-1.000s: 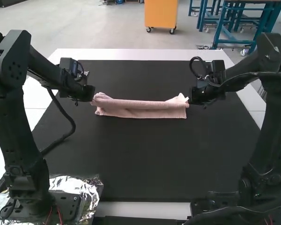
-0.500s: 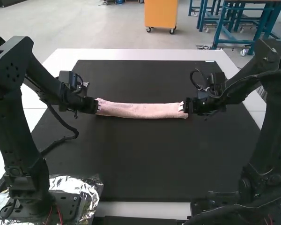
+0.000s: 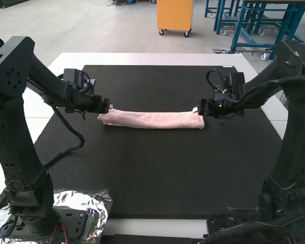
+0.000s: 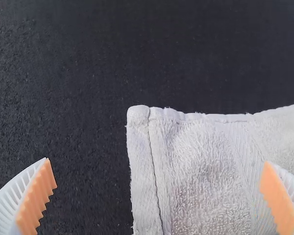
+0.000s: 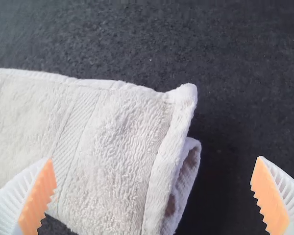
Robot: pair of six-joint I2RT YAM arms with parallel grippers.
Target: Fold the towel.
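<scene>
Left gripper [image 3: 110, 106] and right gripper [image 3: 196, 109] have opened near the towel [image 3: 151, 120].

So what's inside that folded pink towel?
At the right end of the towel, a lower layer of cloth peeks out under the top one. Deeper inside is covered, so I can't tell what's there.

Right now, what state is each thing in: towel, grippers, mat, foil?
Towel: folded into a narrow strip, lying on the mat.
Left gripper: open, at one towel end.
Right gripper: open, at the other end.
Mat: spread flat.
Foil: crumpled.
</scene>
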